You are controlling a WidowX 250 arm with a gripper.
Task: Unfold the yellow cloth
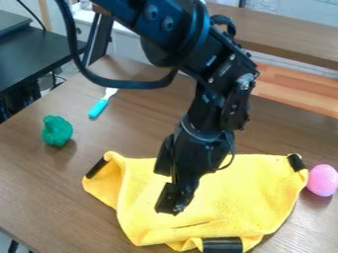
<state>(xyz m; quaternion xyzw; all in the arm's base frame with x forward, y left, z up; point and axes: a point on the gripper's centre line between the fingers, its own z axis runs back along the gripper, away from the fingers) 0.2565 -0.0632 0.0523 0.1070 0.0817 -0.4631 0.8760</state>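
Observation:
The black gripper (pixel 165 179) hangs over the left-middle part of the yellow cloth (pixel 231 195), open, its two fingers apart with yellow fabric visible behind them. The cloth lies spread but rumpled on the table, with its left corner folded over and its lower edge bunched. Black patches mark its left corner, upper right corner and bottom edge. A short dark line crosses the fabric below the gripper. The arm hides part of the cloth's upper middle. Whether the gripper touches the fabric I cannot tell.
A pink egg-shaped object (pixel 322 180) sits against the cloth's right edge. On the brown table (pixel 39 183), a green lumpy toy (pixel 57 131) and a turquoise-handled utensil (pixel 99 107) lie to the upper left. A dark surface (pixel 33 54) stands beyond the table's left edge.

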